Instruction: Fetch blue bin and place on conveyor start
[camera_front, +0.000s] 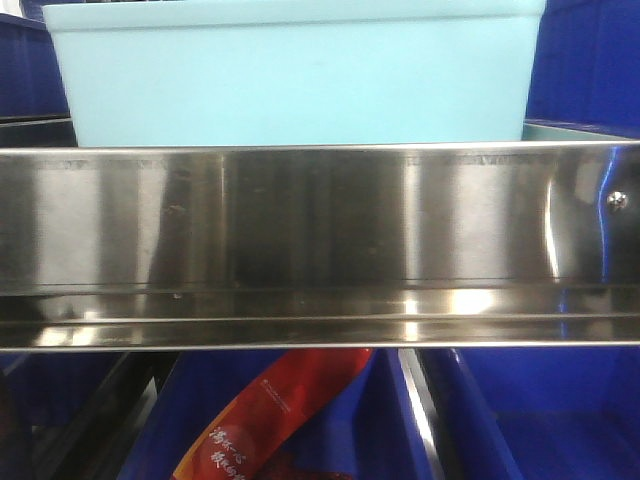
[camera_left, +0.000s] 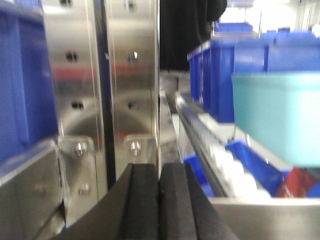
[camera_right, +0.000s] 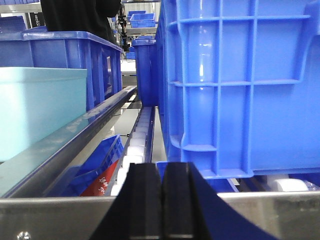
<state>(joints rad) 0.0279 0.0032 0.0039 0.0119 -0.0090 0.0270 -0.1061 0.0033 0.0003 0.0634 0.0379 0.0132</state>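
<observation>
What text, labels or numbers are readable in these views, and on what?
Nothing can be quoted with confidence.
Red packet, front view: white Chinese characters along its lower end, too blurred to read.
Same packet, higher up: one small line of white print, too small to read.
Same packet, right wrist view: white marks only, unreadable.
Blue bin, steel shelf rail, dark blue bins: no text visible.

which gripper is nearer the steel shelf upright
Left. The left gripper sits shut just before the steel upright; the right gripper faces a blue crate, no upright in its view.
</observation>
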